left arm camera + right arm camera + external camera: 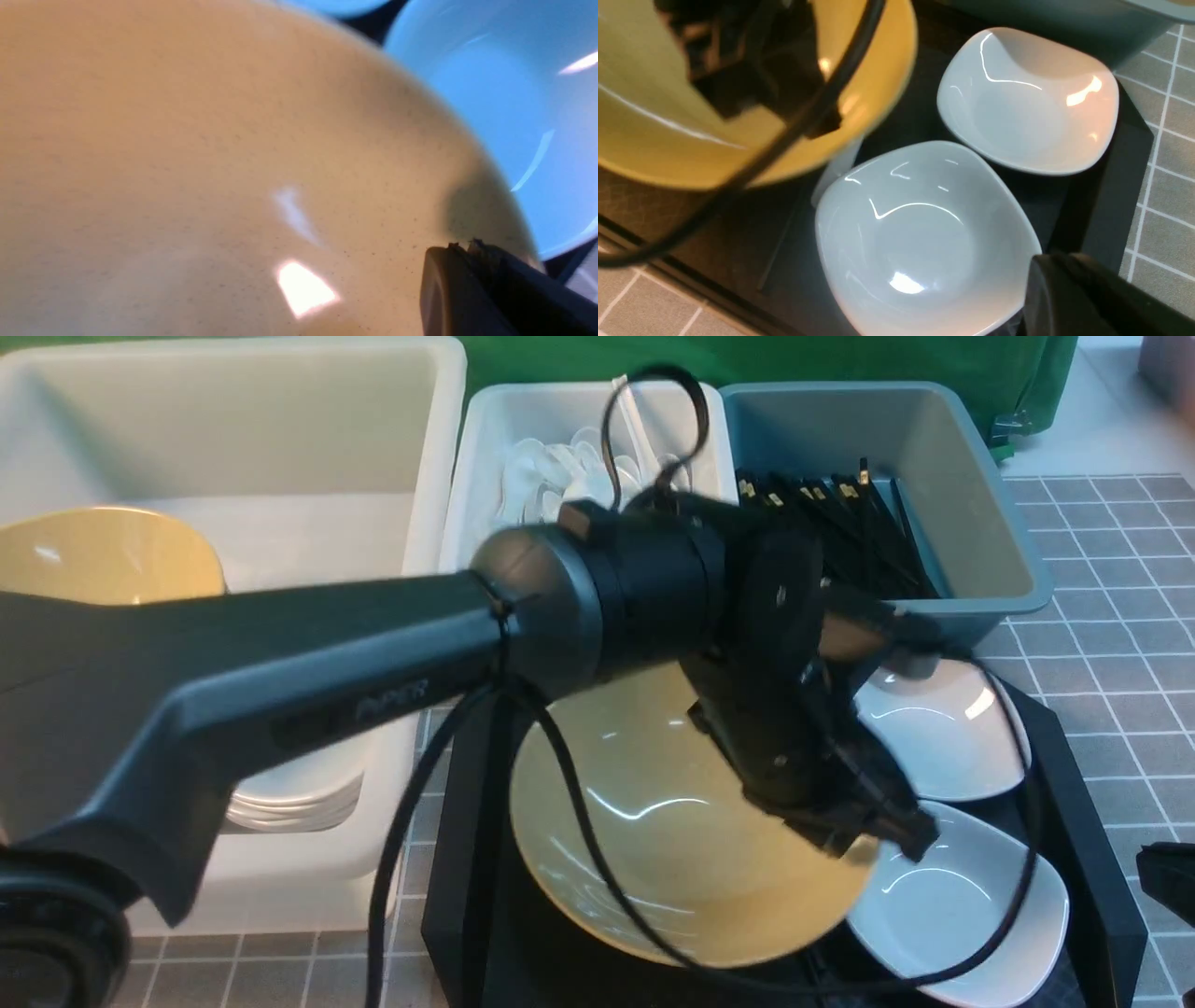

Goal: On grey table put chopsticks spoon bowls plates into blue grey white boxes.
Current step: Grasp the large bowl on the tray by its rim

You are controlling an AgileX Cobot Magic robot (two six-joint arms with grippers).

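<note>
The bowl [653, 821] sits toward the black tray's [1092, 896] left edge, right rim clamped in our left claw [868, 835]; the white tub [439, 448] lies leftward.

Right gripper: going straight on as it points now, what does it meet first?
Probably the nearer white plate on the black tray; the right gripper sits near its rim, depth unclear.

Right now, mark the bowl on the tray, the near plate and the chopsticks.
bowl [672, 859]: front view, bare inner floor.
near plate [952, 905]: front view, centre of its well.
chopsticks [878, 537]: front view, middle of the bundle.
</note>
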